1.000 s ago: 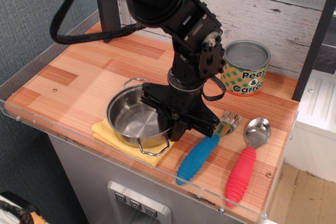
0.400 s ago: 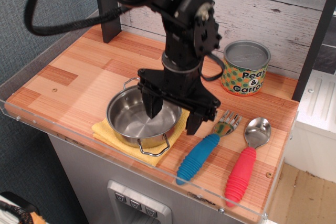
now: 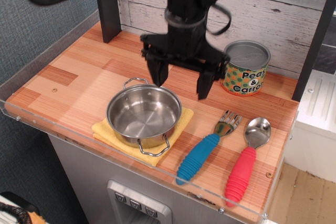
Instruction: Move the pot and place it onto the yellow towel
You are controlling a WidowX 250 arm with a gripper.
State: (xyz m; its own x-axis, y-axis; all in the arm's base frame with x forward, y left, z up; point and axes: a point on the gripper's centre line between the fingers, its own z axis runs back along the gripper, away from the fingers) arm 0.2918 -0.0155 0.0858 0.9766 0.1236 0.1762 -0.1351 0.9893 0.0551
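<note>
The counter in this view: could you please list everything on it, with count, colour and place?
pot: one, shiny steel, on the towel, front left
yellow towel: one, yellow, under the pot
can: one, green with orange dots, back right
fork: one, blue handle, right of the towel
spoon: one, red handle, right of the fork
counter: one, striped wood, clear front rim
gripper: one, black, open, above and behind the pot, empty
</note>
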